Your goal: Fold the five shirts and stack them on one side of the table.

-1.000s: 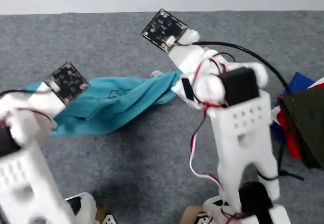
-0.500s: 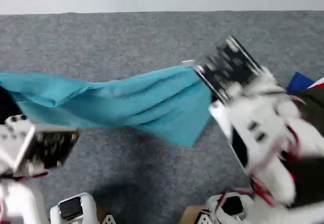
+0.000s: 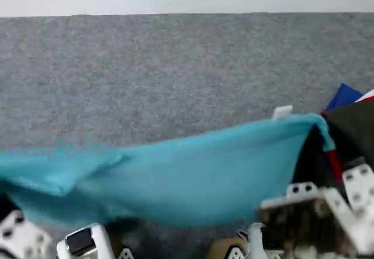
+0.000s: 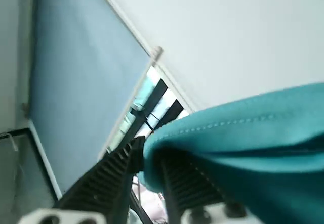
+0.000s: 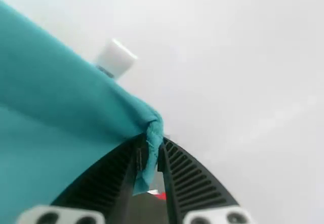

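Left claw (image 4: pixel 145 150): closed on a folded edge of the teal shirt (image 3: pixel 193 177). The cloth is pinched between its two ribbed black fingers (image 4: pixel 185 183).
Right claw (image 5: pixel 150 150): clamped on a bunched corner of the same shirt, and a thin twist of cloth runs down between its fingers.
Teal shirt: hangs stretched between the two claws, above the desk (image 3: pixel 175 66). In the high view it is a wide band spanning nearly the whole width. The right claw's end sits lower than the left's.
White tag (image 3: pixel 282 111): stands up from the shirt's top edge, just beside the corner the right claw grips.
Pile of other shirts (image 3: pixel 356 130): lies at the desk's right edge. A dark one is on top, with red and blue cloth showing at its edges. The teal shirt's right end overlaps it in the high view.
Desk: grey and carpet-like.
Arm base (image 3: pixel 85 242): white, at the near edge below the shirt.
Blind (image 4: pixel 76 97): pale blue, behind the left claw under a white ceiling.
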### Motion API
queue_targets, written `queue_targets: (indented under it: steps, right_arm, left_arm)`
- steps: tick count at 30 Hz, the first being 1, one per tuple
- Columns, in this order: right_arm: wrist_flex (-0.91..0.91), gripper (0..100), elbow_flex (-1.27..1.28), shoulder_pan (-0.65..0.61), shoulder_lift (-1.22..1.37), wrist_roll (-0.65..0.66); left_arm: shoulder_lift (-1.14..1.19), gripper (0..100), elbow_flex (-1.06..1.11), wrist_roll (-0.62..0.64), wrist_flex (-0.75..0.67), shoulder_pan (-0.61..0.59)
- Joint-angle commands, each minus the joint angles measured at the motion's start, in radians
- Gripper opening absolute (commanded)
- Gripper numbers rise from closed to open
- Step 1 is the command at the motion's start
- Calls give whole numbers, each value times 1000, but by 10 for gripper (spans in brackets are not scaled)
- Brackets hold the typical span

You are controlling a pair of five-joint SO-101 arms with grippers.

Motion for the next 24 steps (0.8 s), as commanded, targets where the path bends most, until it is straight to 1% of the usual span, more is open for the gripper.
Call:
queue_targets:
  steps: [1, 4, 8, 12, 15, 18, 22, 24]
  right_arm:
    - [25, 10, -11, 39, -36, 18]
    - [25, 10, -9, 56, -68, 18]
    - [27, 10, -5, 58, -77, 18]
    - [25, 10, 43, 56, -38, 15]
    - [-5, 10, 138, 51, -4, 11]
    - [-122, 10, 287, 50, 12, 11]
    - [-329, 10, 540, 50, 16, 11]
    - [-444, 10, 658, 50, 16, 14]
  left_arm:
    - [-25, 3, -16, 6, -64, -6]
    - [-48, 3, -16, 6, -87, -6]
    - [-54, 3, -7, 6, -83, -6]
    - [-57, 3, 79, 5, -84, -8]
    - [-55, 3, 160, 5, -91, -48]
    - [-49, 3, 255, -3, -91, -58]
    - [-48, 3, 435, -81, -92, -55]
    - [-48, 3, 542, -92, -140, -55]
